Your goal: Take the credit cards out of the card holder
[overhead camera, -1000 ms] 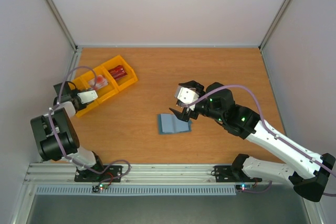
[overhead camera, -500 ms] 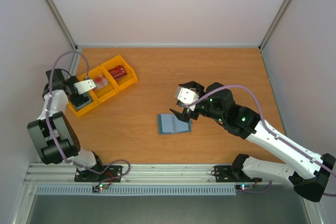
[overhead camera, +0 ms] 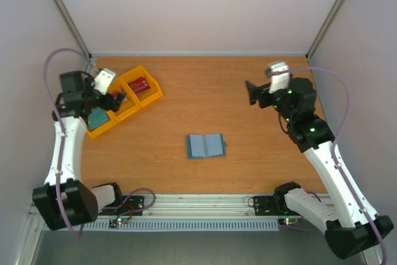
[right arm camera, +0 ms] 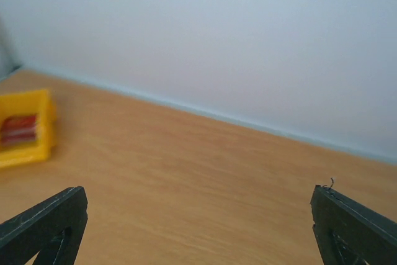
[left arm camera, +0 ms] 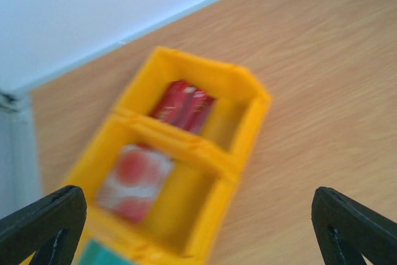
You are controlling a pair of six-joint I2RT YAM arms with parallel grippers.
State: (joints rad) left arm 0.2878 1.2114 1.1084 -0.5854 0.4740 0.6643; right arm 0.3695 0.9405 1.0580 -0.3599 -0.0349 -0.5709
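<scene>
The slate-blue card holder (overhead camera: 205, 146) lies open and flat mid-table, with neither gripper near it. A teal credit card (overhead camera: 97, 118) rests in the nearest compartment of the yellow tray (overhead camera: 152, 96). In the left wrist view, a pale pinkish-red card (left arm camera: 133, 181) fills the middle compartment and a darker red one (left arm camera: 184, 103) the far compartment. My left gripper (overhead camera: 116, 98) hovers open over the tray's middle, holding nothing. My right gripper (overhead camera: 252, 92) is raised at the far right, open and empty, facing the back wall.
The yellow tray (left arm camera: 239, 169) stands at the far left near the corner post (overhead camera: 65, 17). Grey walls close in the back and both sides. The right wrist view shows bare wood table (right arm camera: 198, 178) and the tray's end (right arm camera: 25, 138) at its left edge.
My left gripper opened, left the teal card in the tray's near compartment and lifted away. My right arm drew back from the card holder to the far right.
</scene>
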